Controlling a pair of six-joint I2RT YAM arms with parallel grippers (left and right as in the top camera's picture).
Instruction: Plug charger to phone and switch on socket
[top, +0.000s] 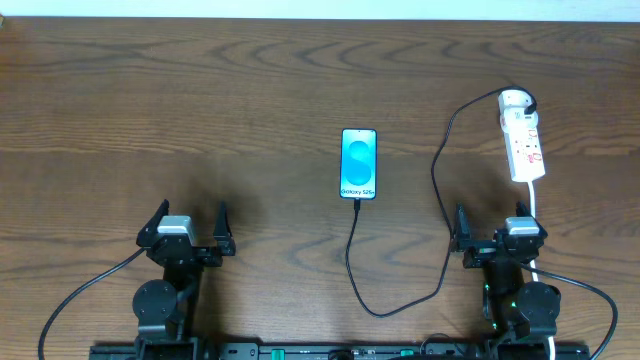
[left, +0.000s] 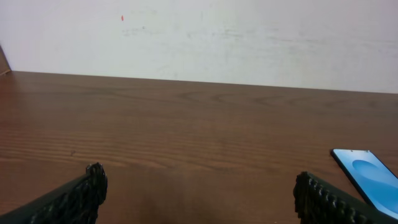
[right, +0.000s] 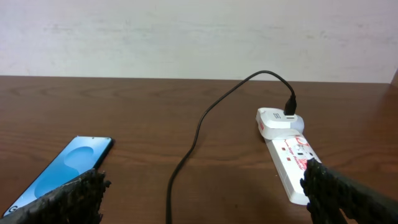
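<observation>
slim rectangular smartphone with lit blue-and-white screen (top: 359, 164) lies flat at the middle of the dark brown wooden desk (top: 200, 100). long thin black charger cable (top: 350, 262) meets its near edge, loops back, then runs up to the rounded end of the white elongated power strip (top: 524, 145), far right. left claw (top: 190, 218) wide, empty, well apart from the phone. right claw (top: 490, 225) wide, empty, near the strip.

Your top camera looks straight down on the whole table (top: 200, 100) from high up. Your two wrist cameras sit low, close to the wood, and face 12 o'clock toward the wall (left: 249, 37). All three see the phone (top: 359, 163). The top and right ones share the socket (right: 292, 162).
</observation>
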